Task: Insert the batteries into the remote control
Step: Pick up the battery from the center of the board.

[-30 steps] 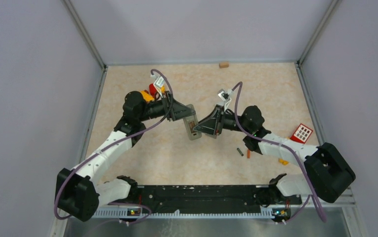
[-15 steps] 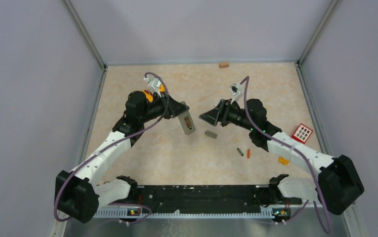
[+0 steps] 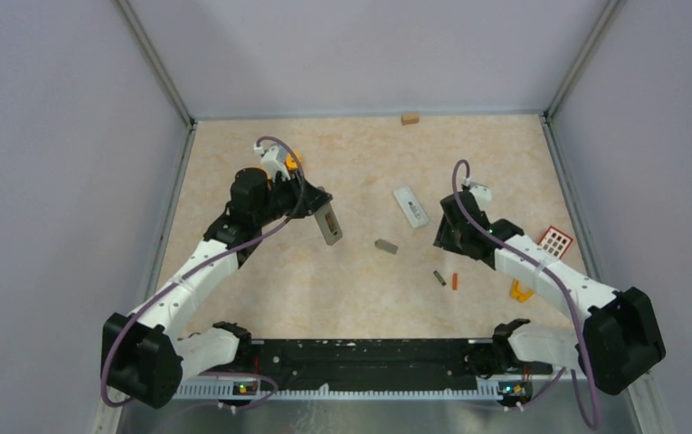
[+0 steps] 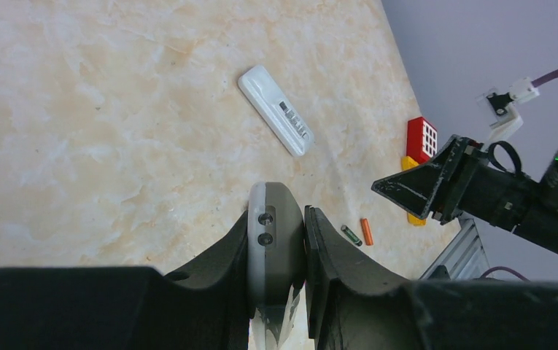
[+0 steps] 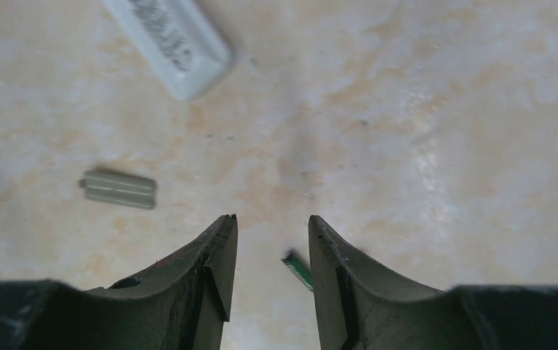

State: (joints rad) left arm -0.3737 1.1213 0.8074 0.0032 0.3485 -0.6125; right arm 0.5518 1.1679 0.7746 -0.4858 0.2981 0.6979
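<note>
Closest to the arms' bases, a dark green battery (image 3: pixel 438 278) and an orange battery (image 3: pixel 455 281) lie side by side on the table (image 3: pixel 324 289), not touching. Just beyond them hangs the right gripper (image 5: pixel 271 222), fingers apart and empty. A small grey cover (image 3: pixel 386 246) lies mid-table. The left gripper (image 4: pixel 279 221) is clamped on the grey remote (image 3: pixel 328 224). Farther back lies a white remote (image 3: pixel 410 206).

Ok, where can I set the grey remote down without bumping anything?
Bare: the near-centre table, nearer than the cover and left of the batteries; also the far strip between wood block and white remote. Crowded: around the right pincer.
</note>
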